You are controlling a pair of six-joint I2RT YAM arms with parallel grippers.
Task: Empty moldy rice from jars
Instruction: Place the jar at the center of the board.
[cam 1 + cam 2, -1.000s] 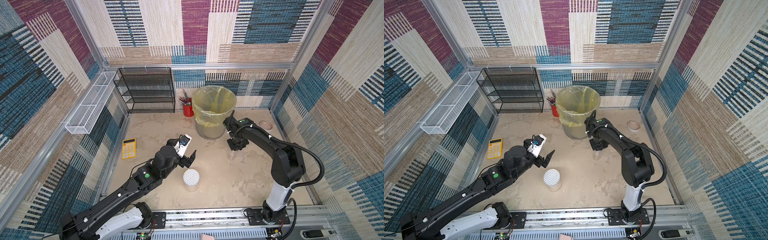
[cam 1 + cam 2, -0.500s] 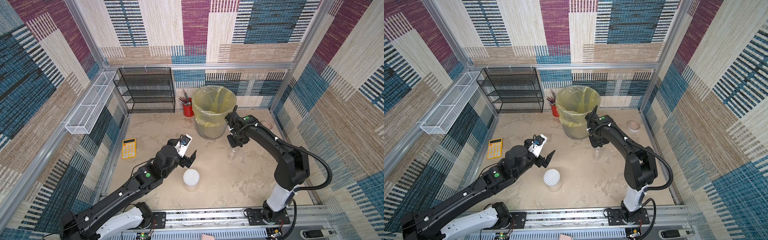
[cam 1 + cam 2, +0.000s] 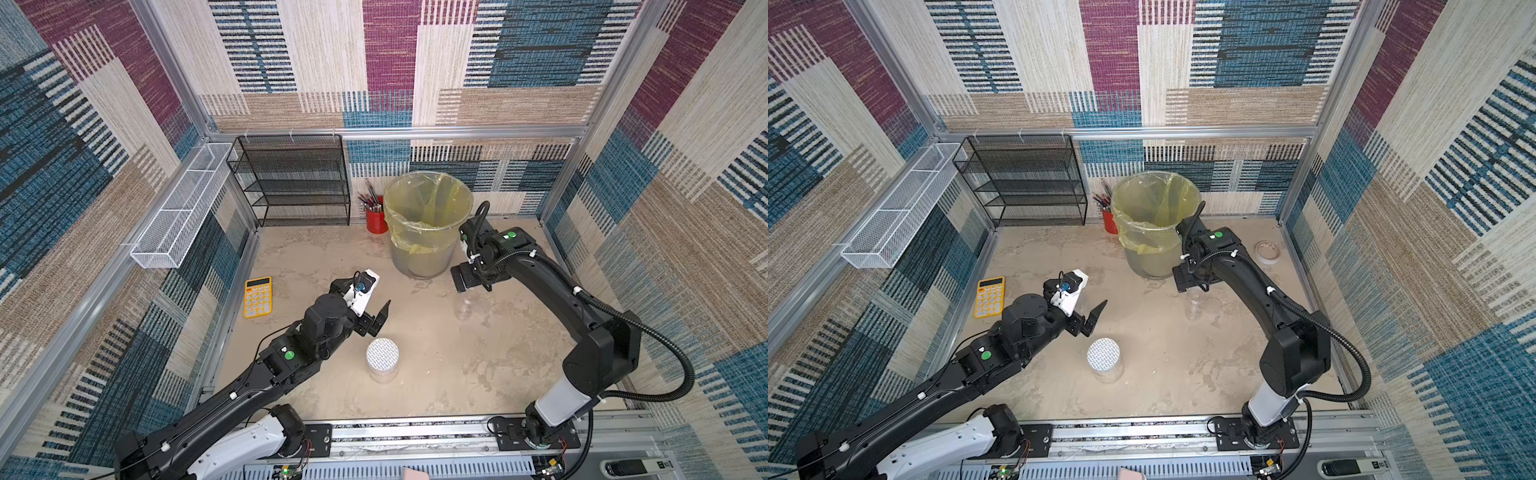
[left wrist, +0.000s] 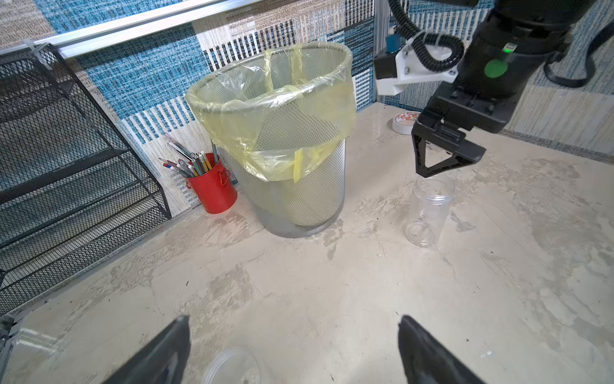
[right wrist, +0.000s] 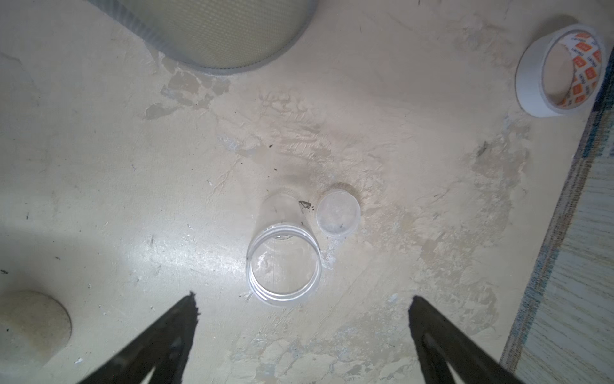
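Right wrist view: your right gripper [image 5: 304, 297] hangs spread above open jar [image 5: 284, 266], upright, lid [image 5: 338, 213] just beside. No rice visible inside, so it looks emptied, parked near bin [image 3: 419, 257]. Your left gripper [image 3: 379, 318], spread, waits beside grid-lidded jar [image 3: 382, 355], likely next.

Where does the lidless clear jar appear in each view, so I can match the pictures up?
Top view: open jar right of centre, nearer the camera than the bin.
Top view: open jar, same spot, bin behind.
Left wrist: open jar upright beside the bin.
Right wrist: open jar seen mouth-on, ahead of the open right pincer, clear lid beside it.
Shared landmark: the yellow-bagged bin.
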